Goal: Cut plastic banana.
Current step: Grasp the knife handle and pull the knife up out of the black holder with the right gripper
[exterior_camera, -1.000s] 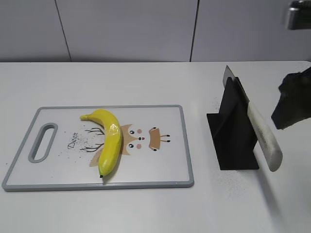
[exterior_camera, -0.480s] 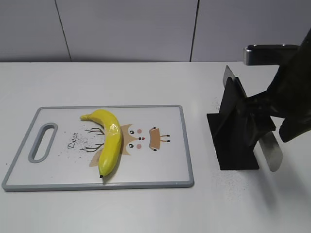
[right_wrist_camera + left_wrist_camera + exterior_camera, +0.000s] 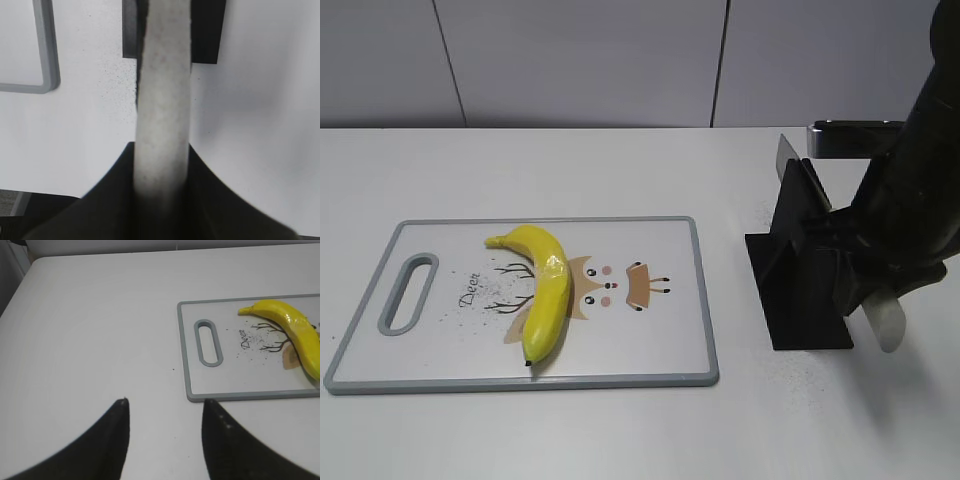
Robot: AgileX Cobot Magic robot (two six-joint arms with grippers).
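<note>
The plastic banana (image 3: 545, 290) lies whole on the middle of the white cutting board (image 3: 650, 345), with a shiny seam mid-length. It also shows in the left wrist view (image 3: 295, 327), on the board (image 3: 225, 382). A knife with a white handle (image 3: 886, 322) rests slanted in a black stand (image 3: 798, 290). My right gripper (image 3: 865, 290) is at the handle; in the right wrist view its fingers (image 3: 161, 150) press both sides of the handle (image 3: 162, 90). My left gripper (image 3: 165, 402) is open and empty over bare table, left of the board.
The black stand (image 3: 205, 30) sits right of the board, with the board's corner (image 3: 47, 60) close by. A grey wall runs behind the white table (image 3: 620, 170). The left arm does not show in the exterior view.
My right arm has come down from the upper right onto the knife handle, and its fingers now hug the handle. The banana, board and stand have not moved.
</note>
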